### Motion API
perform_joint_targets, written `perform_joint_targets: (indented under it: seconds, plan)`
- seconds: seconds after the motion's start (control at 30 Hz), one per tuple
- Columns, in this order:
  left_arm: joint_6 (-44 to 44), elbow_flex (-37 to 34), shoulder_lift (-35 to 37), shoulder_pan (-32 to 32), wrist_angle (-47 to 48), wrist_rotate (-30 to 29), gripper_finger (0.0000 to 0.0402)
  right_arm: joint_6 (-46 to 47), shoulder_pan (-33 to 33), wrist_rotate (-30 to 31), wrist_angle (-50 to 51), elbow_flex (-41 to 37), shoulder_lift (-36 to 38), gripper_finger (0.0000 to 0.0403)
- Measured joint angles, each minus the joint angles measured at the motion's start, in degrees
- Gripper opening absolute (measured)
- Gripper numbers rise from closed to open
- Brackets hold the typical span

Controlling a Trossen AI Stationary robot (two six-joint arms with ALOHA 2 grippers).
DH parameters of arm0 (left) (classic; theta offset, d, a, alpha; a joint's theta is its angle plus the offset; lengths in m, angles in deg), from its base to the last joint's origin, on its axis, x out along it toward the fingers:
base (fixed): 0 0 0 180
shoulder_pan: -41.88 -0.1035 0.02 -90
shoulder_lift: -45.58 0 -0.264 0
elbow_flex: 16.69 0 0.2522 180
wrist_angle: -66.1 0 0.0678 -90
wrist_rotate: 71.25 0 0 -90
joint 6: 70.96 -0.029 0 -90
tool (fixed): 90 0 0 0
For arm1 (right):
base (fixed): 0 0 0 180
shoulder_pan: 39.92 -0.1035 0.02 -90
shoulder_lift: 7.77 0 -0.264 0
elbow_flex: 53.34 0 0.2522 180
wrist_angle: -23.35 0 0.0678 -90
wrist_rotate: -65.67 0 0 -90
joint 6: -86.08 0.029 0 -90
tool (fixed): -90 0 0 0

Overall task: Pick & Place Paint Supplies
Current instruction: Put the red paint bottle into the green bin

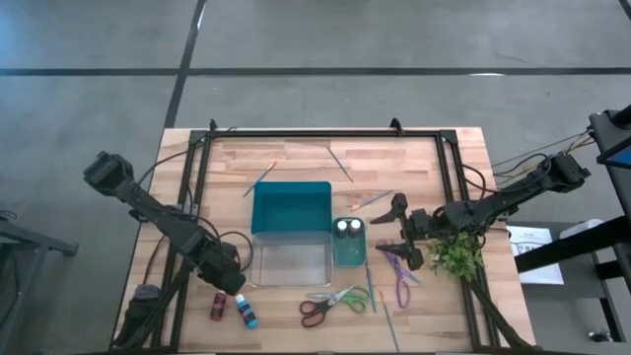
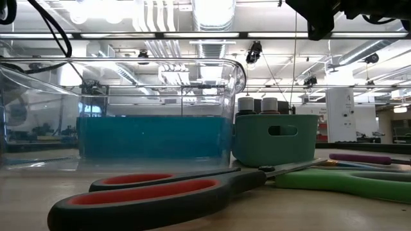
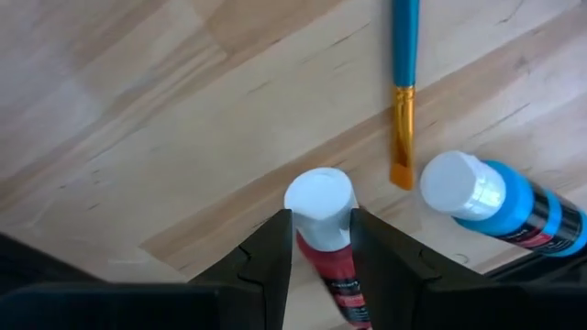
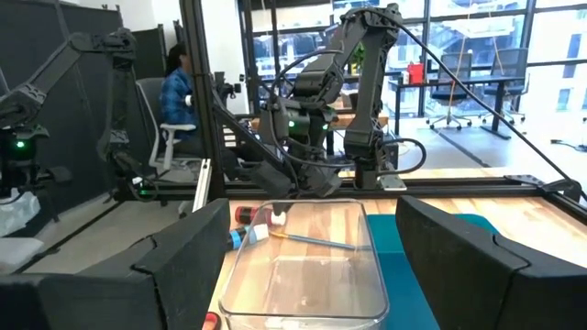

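Left wrist view has the left end effector [image 3: 321, 252] clamped on the red paint bottle [image 3: 326, 238], lower left of the table [image 1: 296, 148]. Right end effector [image 1: 402, 232] hangs open. Grip near the cap might slip, knocking the blue bottle [image 3: 500, 206].

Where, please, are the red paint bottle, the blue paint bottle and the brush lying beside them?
red paint bottle [image 3: 320, 203]: left wrist view, on its white cap.
blue paint bottle [image 3: 518, 208]: left wrist view, on its blue body.
brush [image 3: 404, 41]: left wrist view, on its teal handle.
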Motion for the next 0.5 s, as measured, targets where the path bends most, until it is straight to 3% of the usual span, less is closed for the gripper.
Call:
perform_joint_targets:
  seconds: [0.37, 0.5]
  plan:
    - [0.8, 0.0, 1.0, 0.0, 1.6, 0.2, 0.0119, 0.3, 0.0, 0.1, -0.8, 0.0, 0.0, 0.0309]
    - [5.4, 0.0, 2.5, 0.0, 6.7, 0.2, 0.0119, 0.5, 0.0, 0.1, -0.8, 0.0, 0.0, 0.0309]
